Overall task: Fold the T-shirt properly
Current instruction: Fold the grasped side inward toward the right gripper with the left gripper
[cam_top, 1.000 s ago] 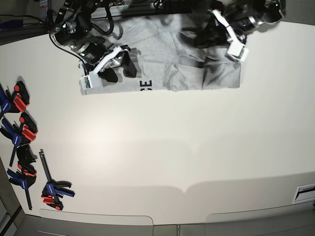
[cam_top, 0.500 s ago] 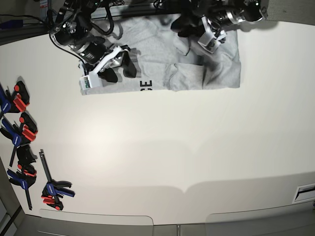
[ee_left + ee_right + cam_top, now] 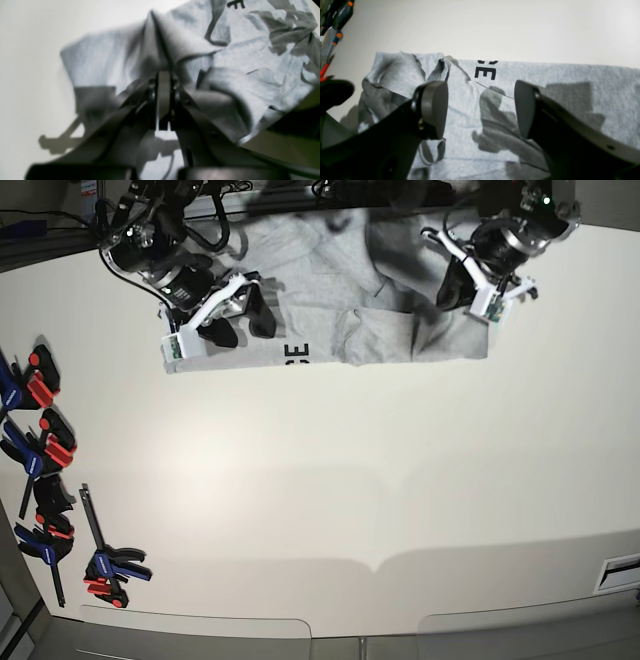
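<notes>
Left tool point(image 3: 163, 100) now back at right edge, shut above T-shirt point(image 3: 330, 280); right tool point(image 3: 480, 110) agape above it.

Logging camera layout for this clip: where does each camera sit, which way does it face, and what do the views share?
Base: overhead, looking down on the table; both arms over the T-shirt, clamps at the edge.
Left wrist: on the left arm, looking along the left gripper, shut above the T-shirt.
Right wrist: on the right arm, looking between the open right gripper at the T-shirt.
Shared: base and right wrist both show the black lettering.
</notes>
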`<state>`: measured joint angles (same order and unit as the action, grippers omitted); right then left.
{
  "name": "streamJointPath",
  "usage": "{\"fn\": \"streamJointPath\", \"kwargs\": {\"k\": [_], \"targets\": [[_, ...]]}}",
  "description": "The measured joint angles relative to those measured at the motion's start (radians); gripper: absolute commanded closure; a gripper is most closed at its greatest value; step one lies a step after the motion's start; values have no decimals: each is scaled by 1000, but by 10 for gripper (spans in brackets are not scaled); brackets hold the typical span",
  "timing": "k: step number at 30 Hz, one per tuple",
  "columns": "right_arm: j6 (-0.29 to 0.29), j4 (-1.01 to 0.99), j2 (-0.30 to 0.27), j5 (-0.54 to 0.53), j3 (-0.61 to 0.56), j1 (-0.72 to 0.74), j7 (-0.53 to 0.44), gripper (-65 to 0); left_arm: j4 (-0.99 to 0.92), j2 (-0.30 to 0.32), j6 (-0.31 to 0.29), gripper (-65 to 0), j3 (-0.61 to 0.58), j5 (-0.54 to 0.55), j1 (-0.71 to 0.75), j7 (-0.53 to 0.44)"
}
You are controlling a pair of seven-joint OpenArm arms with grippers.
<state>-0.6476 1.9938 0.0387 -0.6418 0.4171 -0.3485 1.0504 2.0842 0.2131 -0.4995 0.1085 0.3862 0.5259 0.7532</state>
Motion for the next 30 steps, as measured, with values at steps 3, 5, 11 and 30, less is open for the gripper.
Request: {"fn": "streamJointPath", "kwargs": {"k": [3, 5, 11, 30], "targets": [[0, 0, -1, -5, -1, 0, 0, -390, -82, -4, 0, 0, -2, 7, -66, 2], [0, 0, -2, -2, 0, 0, 0, -390, -157, 0, 2, 0, -1, 21, -113, 5], [0, 0, 0, -3, -1, 0, 0, -390, -330, 0, 2, 0, -2, 138, -209, 28], [0, 0, 0, -2, -1, 0, 0, -390, -341, -166, 47, 0, -307, 11, -460, -11]]}}
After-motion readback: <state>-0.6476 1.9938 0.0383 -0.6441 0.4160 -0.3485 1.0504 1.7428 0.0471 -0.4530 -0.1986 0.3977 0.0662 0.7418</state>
